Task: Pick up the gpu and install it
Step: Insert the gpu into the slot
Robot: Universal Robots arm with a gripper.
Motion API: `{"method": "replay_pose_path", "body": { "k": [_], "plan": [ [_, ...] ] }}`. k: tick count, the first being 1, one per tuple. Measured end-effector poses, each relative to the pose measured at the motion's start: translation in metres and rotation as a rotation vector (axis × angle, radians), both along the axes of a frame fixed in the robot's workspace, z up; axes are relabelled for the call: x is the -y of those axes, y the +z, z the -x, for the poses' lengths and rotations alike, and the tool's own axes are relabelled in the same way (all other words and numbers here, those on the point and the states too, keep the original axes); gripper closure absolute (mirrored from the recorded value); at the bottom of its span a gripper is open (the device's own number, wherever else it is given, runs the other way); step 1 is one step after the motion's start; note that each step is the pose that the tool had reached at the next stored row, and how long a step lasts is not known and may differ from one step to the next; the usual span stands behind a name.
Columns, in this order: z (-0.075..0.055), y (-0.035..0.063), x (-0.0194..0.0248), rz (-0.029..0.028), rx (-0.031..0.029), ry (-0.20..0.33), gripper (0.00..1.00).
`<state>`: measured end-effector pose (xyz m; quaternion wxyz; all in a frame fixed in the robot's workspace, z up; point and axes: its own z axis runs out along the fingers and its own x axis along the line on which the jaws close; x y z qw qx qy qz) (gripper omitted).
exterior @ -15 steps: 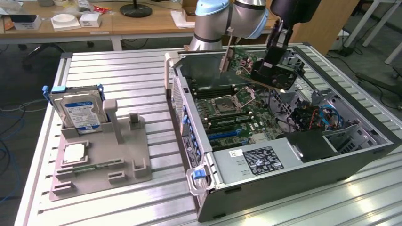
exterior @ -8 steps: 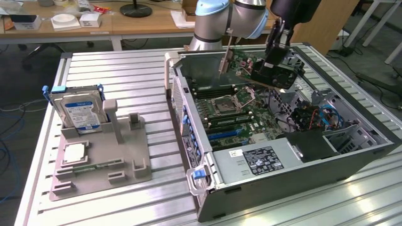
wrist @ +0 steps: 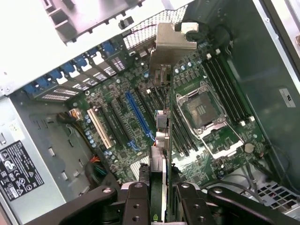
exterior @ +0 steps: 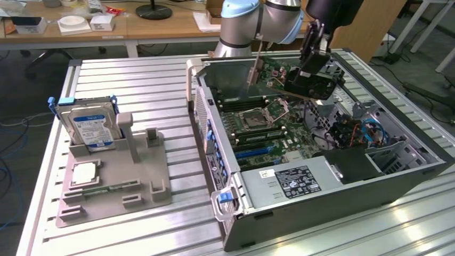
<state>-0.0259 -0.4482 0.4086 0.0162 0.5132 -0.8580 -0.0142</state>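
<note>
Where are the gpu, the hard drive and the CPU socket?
gpu (wrist: 171, 47), wrist view, on its metal bracket.
hard drive (exterior: 89, 128), exterior view, on its blue label.
CPU socket (exterior: 252, 118), exterior view, on its centre.

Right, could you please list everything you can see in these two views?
gpu: one, dark with silvery bracket, held above the motherboard
computer case: one, dark grey, open on the table
motherboard: one, green, inside the case
hard drive: one, silver with blue label, upright in the holder
CPU chip: one, silver, flat on the holder
holder: one, grey, at the exterior view's left of the case
table: one, silver, slatted, under everything
gripper: one, black, shut on the gpu
arm: one, silver and blue, beyond the case
</note>
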Motion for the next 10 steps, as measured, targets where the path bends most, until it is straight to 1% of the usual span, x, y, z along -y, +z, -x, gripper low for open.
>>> {"method": "replay_pose_path", "body": {
  "k": [10],
  "plan": [
    [0.0,0.0,0.0004,0.0001,0.0,0.083,0.73]
  ]
}}
